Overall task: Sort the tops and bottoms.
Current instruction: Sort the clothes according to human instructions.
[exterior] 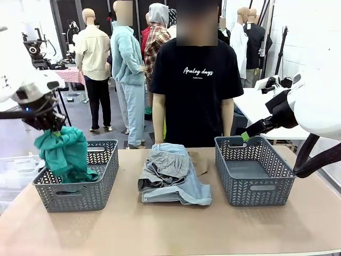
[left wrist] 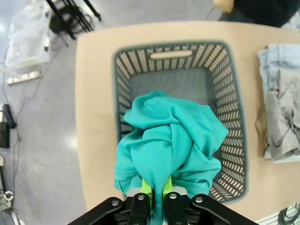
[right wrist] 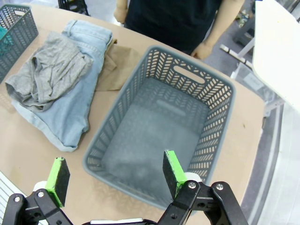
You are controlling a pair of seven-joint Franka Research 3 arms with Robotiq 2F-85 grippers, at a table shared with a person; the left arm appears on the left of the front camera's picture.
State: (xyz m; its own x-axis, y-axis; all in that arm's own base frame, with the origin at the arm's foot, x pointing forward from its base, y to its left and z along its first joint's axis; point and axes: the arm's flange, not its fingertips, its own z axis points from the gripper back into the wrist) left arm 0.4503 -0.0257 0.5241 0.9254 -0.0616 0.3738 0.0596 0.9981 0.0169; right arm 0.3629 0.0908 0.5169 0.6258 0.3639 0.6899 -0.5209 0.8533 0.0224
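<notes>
Left end effector (left wrist: pixel 157 188) pinches the teal top (left wrist: pixel 168 140), its tail dipping into the left basket (left wrist: pixel 140 47), right end effector (right wrist: pixel 115 161) hangs spread above the right basket (right wrist: pixel 187 70), while grey top (right wrist: pixel 51 70), shorts (right wrist: pixel 70 117) and tan top (right wrist: pixel 112 70) lie unsorted mid-desk (exterior: pixel 170 229).

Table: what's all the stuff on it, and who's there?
table: 1, tan, under everything
left basket: 1, grey, table's left
right basket: 1, grey, table's right
teal top: 1, teal, hanging into left basket
shorts: 1, light blue, table middle
grey top: 1, grey, on the shorts
tan top: 1, tan, partly under the shorts
person: 1, black T-shirt, far side
left gripper: 1, black, shut on teal top
right gripper: 1, black, open over right basket
</notes>
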